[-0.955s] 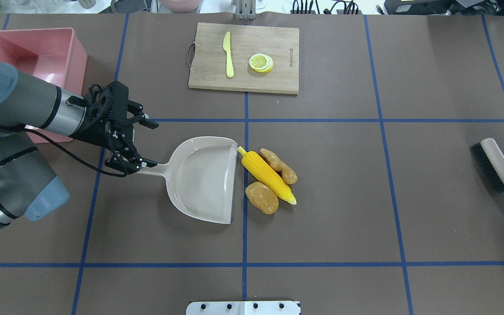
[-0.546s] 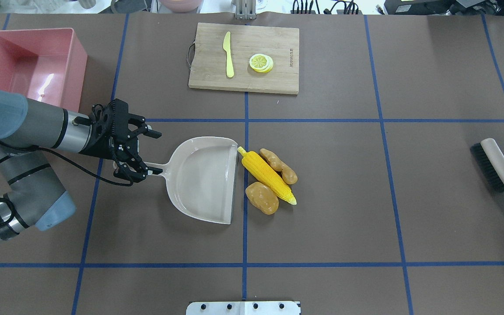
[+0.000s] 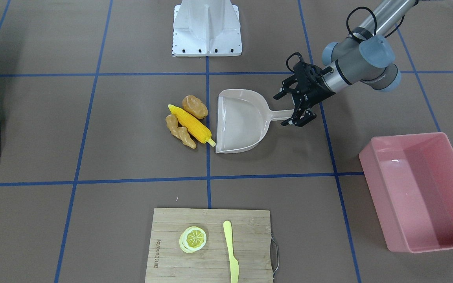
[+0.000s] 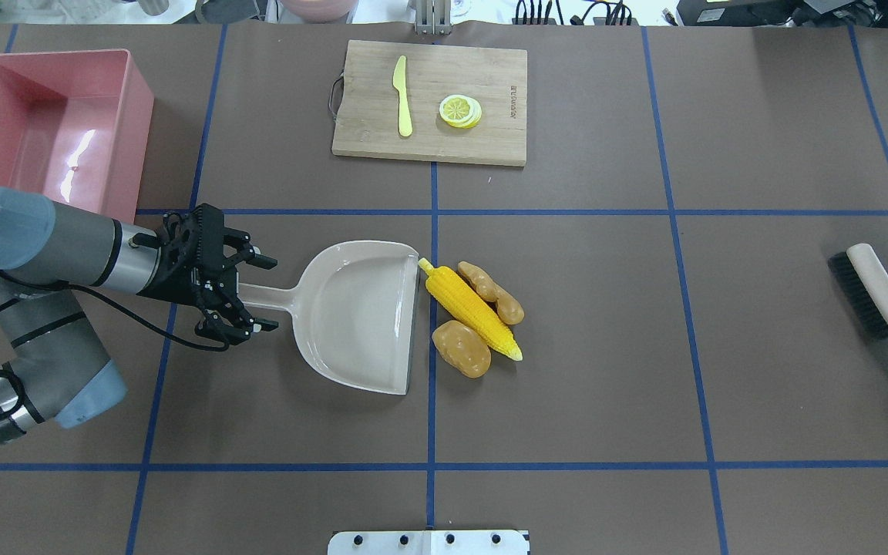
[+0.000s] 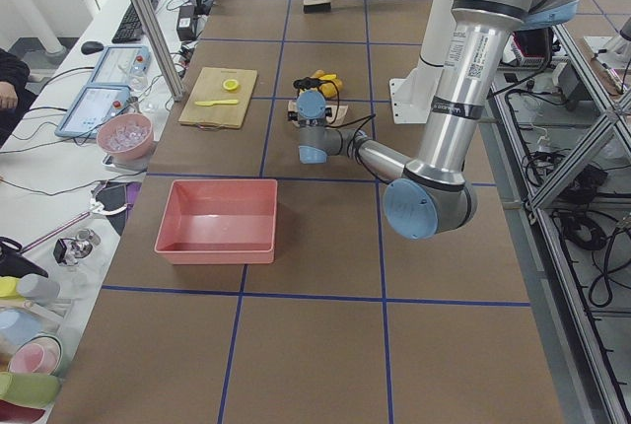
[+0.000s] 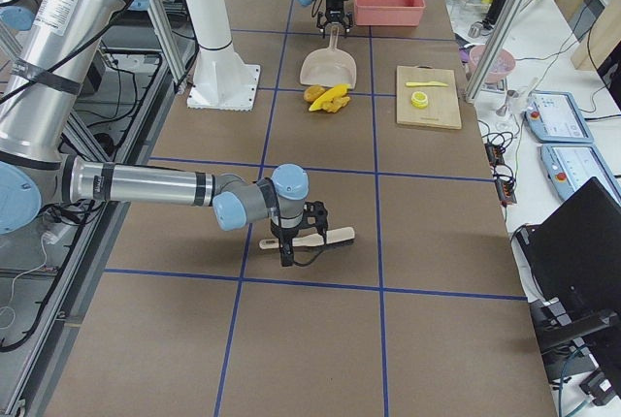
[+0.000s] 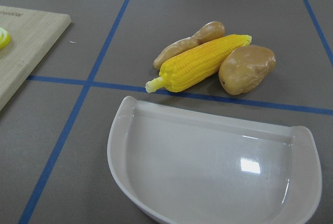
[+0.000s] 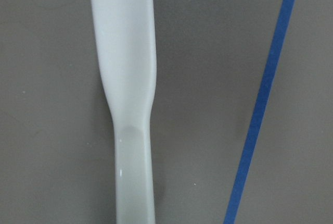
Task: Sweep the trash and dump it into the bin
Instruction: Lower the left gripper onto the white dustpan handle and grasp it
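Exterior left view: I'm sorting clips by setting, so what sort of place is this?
Probably a robotics lab workcell, not a kitchen: a brown table gridded with blue tape lines, a large grey industrial robot arm mounted at it, and a side bench with blue-cased tablets.

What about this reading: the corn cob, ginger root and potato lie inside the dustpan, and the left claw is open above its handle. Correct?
Not quite. The corn cob, ginger root and potato lie on the table just beyond the dustpan's open edge, as the overhead exterior view shows. The left claw is indeed open above its handle.
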Controlling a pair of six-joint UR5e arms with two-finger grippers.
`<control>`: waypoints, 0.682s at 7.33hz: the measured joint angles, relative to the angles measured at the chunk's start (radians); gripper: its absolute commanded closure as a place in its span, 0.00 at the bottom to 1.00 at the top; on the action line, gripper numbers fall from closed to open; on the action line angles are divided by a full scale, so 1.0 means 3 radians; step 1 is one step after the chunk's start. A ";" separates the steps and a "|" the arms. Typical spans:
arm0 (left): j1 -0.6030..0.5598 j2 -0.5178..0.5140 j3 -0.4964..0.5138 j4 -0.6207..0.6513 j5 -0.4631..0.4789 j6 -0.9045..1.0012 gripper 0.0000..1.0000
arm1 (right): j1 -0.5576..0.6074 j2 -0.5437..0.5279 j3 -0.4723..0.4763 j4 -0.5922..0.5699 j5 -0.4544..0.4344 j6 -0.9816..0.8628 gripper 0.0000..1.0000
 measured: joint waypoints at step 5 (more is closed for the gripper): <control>0.0119 -0.0029 0.0111 0.0066 0.0024 0.0008 0.02 | -0.0130 -0.0011 -0.0112 0.0340 0.0150 0.0189 0.12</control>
